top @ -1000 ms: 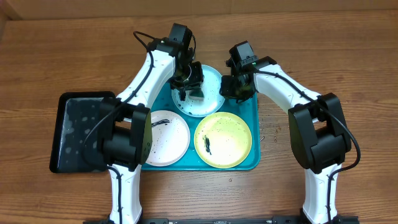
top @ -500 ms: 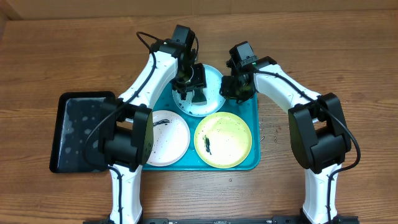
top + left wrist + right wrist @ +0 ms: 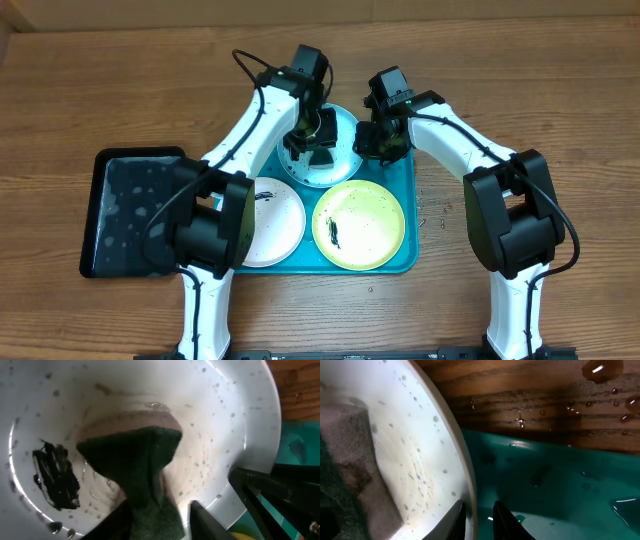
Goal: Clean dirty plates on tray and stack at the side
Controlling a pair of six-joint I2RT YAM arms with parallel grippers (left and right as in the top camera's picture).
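On the turquoise tray (image 3: pixel 405 195), the light blue plate (image 3: pixel 340 130) lies at the back, the white plate (image 3: pixel 275 225) at front left and the yellow-green plate (image 3: pixel 360 225) at front right. My left gripper (image 3: pixel 312 142) is part open around a dark green and tan sponge (image 3: pixel 140 465) that presses on the blue plate (image 3: pixel 225 420), beside a black smear (image 3: pixel 55 477). My right gripper (image 3: pixel 375 140) is slightly open around that plate's right rim (image 3: pixel 465 460), one finger inside and one outside. The white and yellow-green plates carry black smears.
A smaller black tray (image 3: pixel 130 210) with wet patches lies left of the turquoise one. Water drops and specks dot the wooden table (image 3: pixel 440 210) to the right of the tray. The tray floor (image 3: pixel 555 490) is wet.
My left gripper has moved the sponge a little on the light blue plate. The right gripper has held still on the rim.
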